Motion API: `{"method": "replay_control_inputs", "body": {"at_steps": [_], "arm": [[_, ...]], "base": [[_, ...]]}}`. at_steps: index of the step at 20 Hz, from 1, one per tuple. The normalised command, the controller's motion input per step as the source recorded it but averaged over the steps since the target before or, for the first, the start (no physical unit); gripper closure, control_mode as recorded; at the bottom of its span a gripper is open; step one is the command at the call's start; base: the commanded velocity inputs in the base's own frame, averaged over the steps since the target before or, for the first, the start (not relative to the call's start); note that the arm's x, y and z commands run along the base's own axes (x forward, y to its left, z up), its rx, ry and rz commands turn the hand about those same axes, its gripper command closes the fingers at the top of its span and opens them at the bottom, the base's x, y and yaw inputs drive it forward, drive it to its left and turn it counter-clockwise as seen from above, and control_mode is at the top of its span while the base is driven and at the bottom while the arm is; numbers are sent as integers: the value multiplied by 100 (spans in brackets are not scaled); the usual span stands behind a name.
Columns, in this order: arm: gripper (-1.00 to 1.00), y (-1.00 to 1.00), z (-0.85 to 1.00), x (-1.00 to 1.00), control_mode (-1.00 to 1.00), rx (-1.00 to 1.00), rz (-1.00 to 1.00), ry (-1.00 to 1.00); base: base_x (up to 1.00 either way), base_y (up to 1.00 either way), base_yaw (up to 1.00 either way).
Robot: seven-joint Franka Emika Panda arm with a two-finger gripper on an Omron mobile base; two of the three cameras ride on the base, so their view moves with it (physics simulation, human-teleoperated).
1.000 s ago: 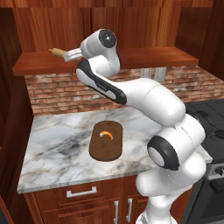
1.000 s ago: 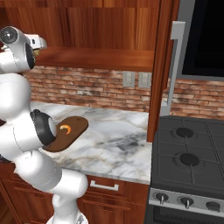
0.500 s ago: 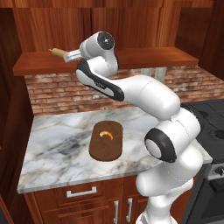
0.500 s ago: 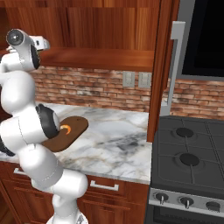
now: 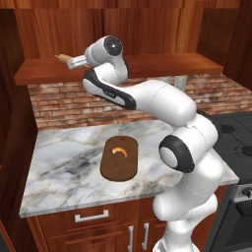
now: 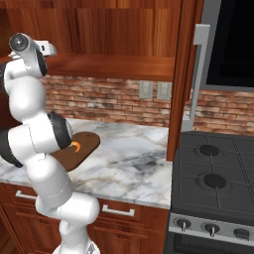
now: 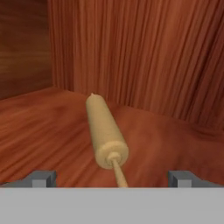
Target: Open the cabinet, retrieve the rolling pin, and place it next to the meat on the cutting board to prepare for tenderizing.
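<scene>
Nearest me, 1 cutting board (image 5: pixel 118 160) lies toward the front edge of the marble worktop (image 5: pixel 64 167), carrying 1 piece of meat (image 5: pixel 119 151) near its middle. Beyond, my gripper (image 7: pixel 112 178) hangs released inside the cabinet (image 7: pixel 144 57), its 2 fingertips (image 7: pixel 43 178) flanking the near peg of 1 rolling pin (image 7: pixel 105 129) on the shelf floor.

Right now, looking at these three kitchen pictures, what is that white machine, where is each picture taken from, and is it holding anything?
The white machine is a robot arm reaching up into an open wooden cabinet. Two pictures come from cameras on its base, behind it to the left and right. The third is from a camera on its hand, looking along the gripper. There the rolling pin lies on the cabinet floor, pointing between the open fingers. Nothing is held. On the marble counter lies a dark cutting board with a small orange piece of meat on it.
</scene>
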Motion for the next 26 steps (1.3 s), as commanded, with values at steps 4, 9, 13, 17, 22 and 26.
{"method": "replay_control_inputs", "body": {"at_steps": [4,9,13,17,22,26], "arm": [[-100,15,0,16,-100,0,0,0],[-100,10,-5,14,-100,0,0,0],[-100,5,-7,15,-100,0,0,1],[-100,2,-5,15,-100,0,0,1],[-100,1,-4,12,-100,0,0,1],[-100,0,-5,7,-100,0,0,2]], "base": [[0,0,0],[0,0,0],[0,0,0],[0,0,0],[0,0,0],[0,0,0]]}}
